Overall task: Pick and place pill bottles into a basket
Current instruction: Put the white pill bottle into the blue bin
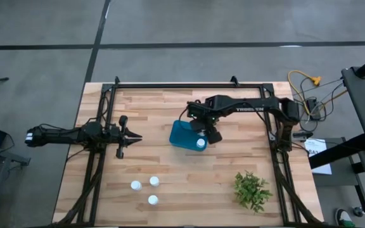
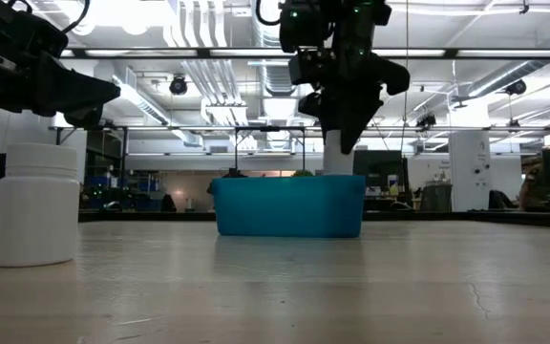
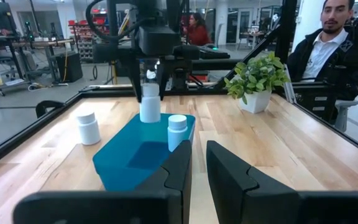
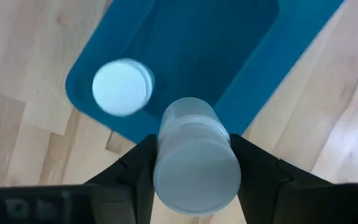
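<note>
Clamped between my right gripper's (image 4: 194, 165) fingers, a white pill bottle (image 4: 194, 162) is hanging over the teal basket (image 1: 181, 134), where another bottle (image 1: 200, 144) is already standing in a corner. My left gripper (image 1: 132, 137) is waiting pressed together off to the basket's side, while three more bottles (image 1: 145, 190) are sitting on the wooden table (image 1: 201, 183), well apart from the basket.

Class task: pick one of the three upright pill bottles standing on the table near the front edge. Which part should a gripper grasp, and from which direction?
Take the bottle by its round body just under the cap, coming straight down from above. It stands upright, apart from its two neighbours, so fingers fit on either side.
</note>
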You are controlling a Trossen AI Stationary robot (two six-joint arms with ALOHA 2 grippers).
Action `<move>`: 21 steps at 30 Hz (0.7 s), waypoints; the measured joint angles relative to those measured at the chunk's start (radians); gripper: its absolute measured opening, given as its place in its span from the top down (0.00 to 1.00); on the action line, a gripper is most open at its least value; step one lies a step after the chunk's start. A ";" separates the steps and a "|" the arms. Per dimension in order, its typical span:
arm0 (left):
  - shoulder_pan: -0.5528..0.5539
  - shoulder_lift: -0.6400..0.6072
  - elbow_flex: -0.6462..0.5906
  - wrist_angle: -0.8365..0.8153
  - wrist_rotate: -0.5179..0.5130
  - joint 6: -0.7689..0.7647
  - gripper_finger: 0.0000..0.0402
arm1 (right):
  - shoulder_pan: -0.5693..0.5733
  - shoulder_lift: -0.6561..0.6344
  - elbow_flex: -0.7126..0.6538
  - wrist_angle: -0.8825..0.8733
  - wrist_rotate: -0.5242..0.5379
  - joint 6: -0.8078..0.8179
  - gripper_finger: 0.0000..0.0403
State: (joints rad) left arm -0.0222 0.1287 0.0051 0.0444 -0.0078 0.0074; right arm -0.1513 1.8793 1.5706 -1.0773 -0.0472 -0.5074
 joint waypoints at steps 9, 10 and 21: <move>0.000 0.000 0.000 -0.001 0.000 0.000 0.92 | 0.002 0.004 -0.026 0.047 -0.014 -0.009 0.61; 0.000 0.000 0.000 0.000 0.000 0.000 0.92 | 0.002 0.006 -0.030 0.050 -0.014 -0.009 0.61; 0.000 0.001 0.000 0.000 0.000 0.000 0.92 | 0.002 0.017 -0.073 0.110 -0.014 -0.019 0.61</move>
State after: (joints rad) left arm -0.0219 0.1297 0.0051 0.0446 -0.0082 0.0072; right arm -0.1497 1.8961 1.4974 -0.9668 -0.0615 -0.5266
